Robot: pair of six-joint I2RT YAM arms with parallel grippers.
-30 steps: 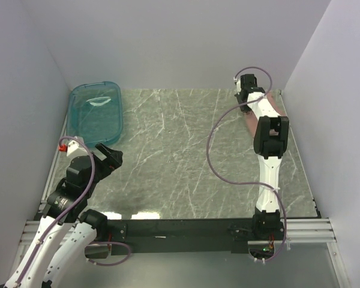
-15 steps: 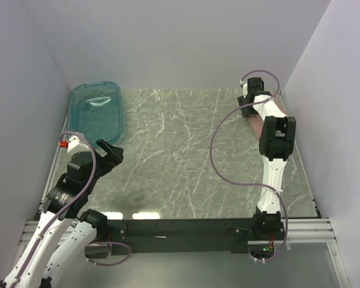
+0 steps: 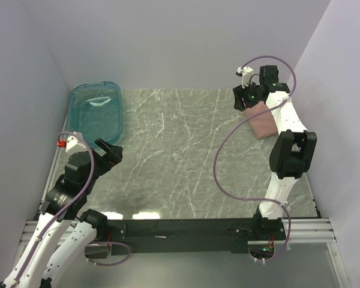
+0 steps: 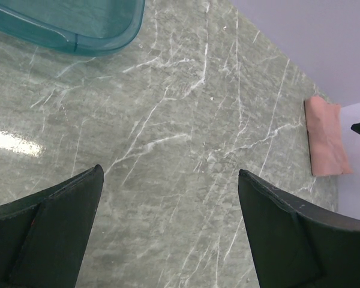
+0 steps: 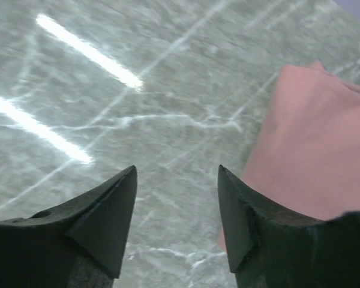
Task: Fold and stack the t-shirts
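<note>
A dusty-pink t-shirt (image 3: 264, 122) lies folded into a compact rectangle on the marble table at the far right, next to the wall. It also shows in the left wrist view as the folded pink t-shirt (image 4: 325, 146) and in the right wrist view as pink cloth (image 5: 312, 156). My right gripper (image 3: 242, 99) hovers over the shirt's far left end, open, with bare table between its fingers and the cloth just beside the right one. My left gripper (image 3: 110, 150) hangs wide open over the near left of the table, holding nothing.
A teal see-through plastic tub (image 3: 96, 111) stands at the far left corner of the table (image 3: 180, 156). White walls close in the left, back and right sides. A purple cable loops from the right arm (image 3: 288, 156) over the table.
My right gripper has opened, let go of the shirt and lifted away toward the back. The right arm swung off the folded shirt, which now shows. The left arm barely moved.
</note>
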